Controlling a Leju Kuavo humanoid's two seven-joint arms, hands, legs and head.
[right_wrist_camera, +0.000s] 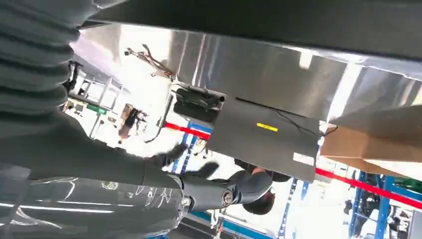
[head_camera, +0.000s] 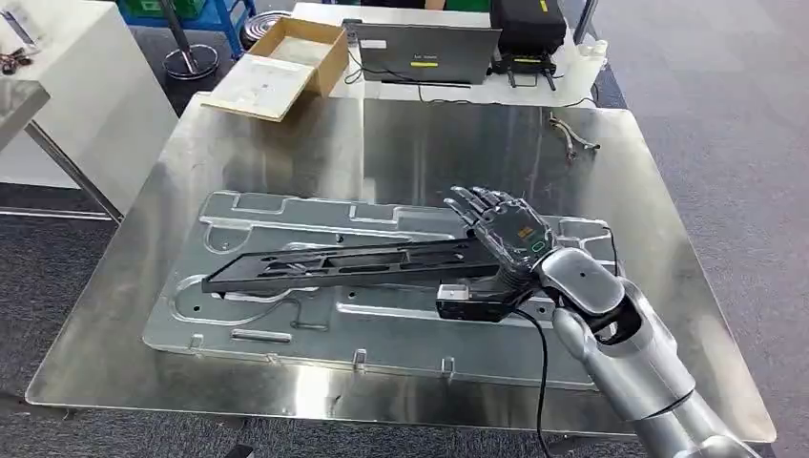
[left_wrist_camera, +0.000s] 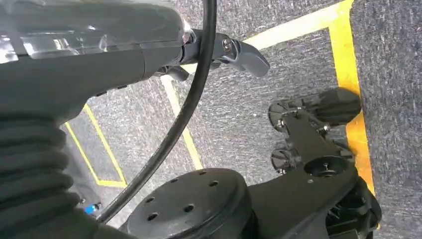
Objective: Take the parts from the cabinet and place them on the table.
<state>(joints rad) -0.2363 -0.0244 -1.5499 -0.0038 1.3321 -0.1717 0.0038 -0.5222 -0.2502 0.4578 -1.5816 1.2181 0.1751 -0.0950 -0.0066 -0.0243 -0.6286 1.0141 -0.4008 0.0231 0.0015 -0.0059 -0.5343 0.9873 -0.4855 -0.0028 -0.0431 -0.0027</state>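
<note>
A long black part point(head_camera: 334, 262) lies across a stamped silver panel point(head_camera: 286, 324) on the steel table point(head_camera: 286, 143). My right hand point(head_camera: 506, 234) hovers flat over the right end of the black part, back upward, fingers stretched out and apart, gripping nothing. In the right wrist view the same hand point(right_wrist_camera: 209, 189) shows one finger sticking out with nothing against it, and the black part point(right_wrist_camera: 249, 20) runs as a dark band along one edge. My left hand point(left_wrist_camera: 99, 50) hangs beside my body over the floor, thumb point(left_wrist_camera: 244, 55) sticking out, holding nothing.
At the table's far edge stand an open cardboard box point(head_camera: 296, 52), a laptop point(head_camera: 429, 52) and a black case point(head_camera: 528, 24). A small bundle of wires point(head_camera: 572, 138) lies at the far right. A white cabinet point(head_camera: 67, 86) stands to the left.
</note>
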